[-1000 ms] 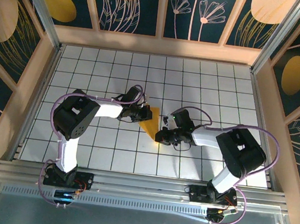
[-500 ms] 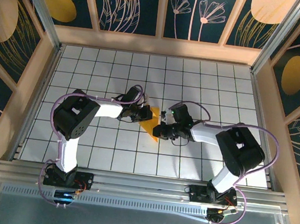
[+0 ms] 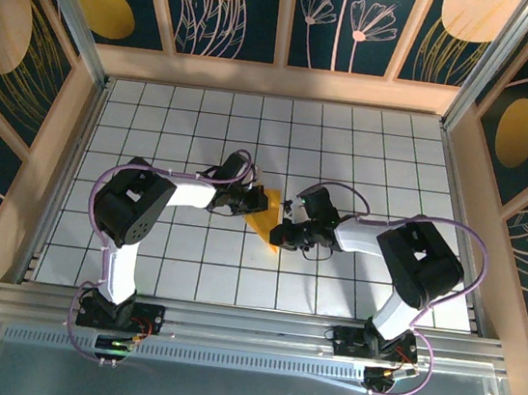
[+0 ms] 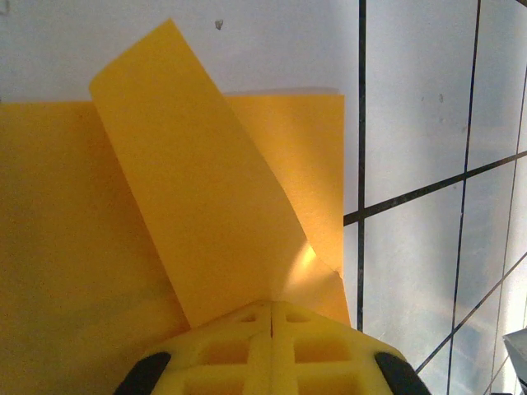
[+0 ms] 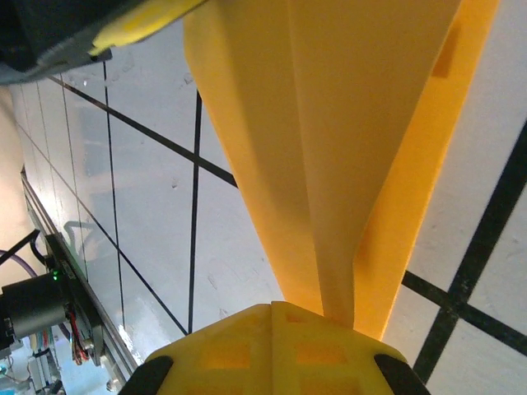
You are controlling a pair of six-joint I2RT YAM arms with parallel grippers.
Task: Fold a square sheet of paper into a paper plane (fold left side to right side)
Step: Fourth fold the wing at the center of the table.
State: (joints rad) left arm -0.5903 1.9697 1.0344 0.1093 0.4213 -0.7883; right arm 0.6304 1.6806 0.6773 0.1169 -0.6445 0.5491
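Observation:
The orange-yellow paper (image 3: 265, 219) lies on the tiled floor between the two arms, folded into a narrow shape that points toward the near edge. My left gripper (image 3: 255, 202) is shut, with its tips on the paper's far left part. In the left wrist view a folded flap (image 4: 206, 206) rises at a slant from the flat paper, right in front of the shut gripper (image 4: 272, 306). My right gripper (image 3: 279, 236) is shut at the paper's near point. The right wrist view shows the long folded paper (image 5: 346, 123) narrowing under that gripper (image 5: 272, 309).
The white tiled floor (image 3: 367, 153) is fenced by wooden walls (image 3: 56, 151) on three sides. An aluminium rail (image 3: 247, 327) with both arm bases runs along the near edge. The left gripper's yellow finger (image 5: 144, 20) shows at the top left of the right wrist view.
The right gripper has shifted a little left and away from the near edge, onto the paper's near point. The left gripper has stayed in place.

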